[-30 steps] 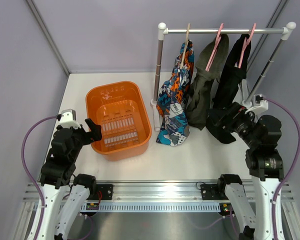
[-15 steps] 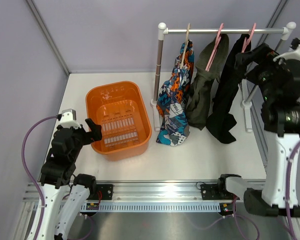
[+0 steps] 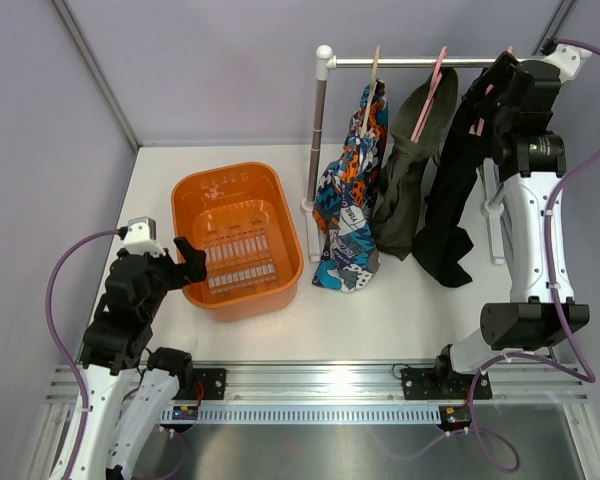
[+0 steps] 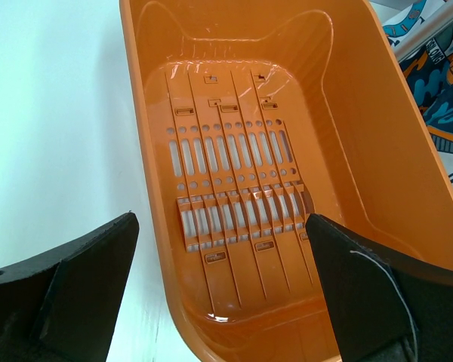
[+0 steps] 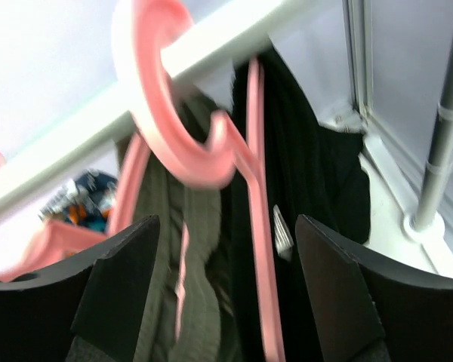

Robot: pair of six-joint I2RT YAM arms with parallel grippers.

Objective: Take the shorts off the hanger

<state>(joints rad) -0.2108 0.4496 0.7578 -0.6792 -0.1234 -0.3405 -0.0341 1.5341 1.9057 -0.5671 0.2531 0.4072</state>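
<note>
Approach step: right pincer (image 5: 225, 260) is hovering with jaws apart under the rail (image 5: 234, 34). Pink hanger (image 5: 211, 154) and black shorts (image 5: 306, 173) are hanging just ahead, ungripped. Next: clamping the cloth and pulling it off. Left pincer (image 4: 219, 290) is idling, jaws apart, above the basket (image 4: 362, 151).

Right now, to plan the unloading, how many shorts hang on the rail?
3: the patterned shorts by the left post, the olive shorts in the middle, the black shorts on the right. None looks hidden.
</note>
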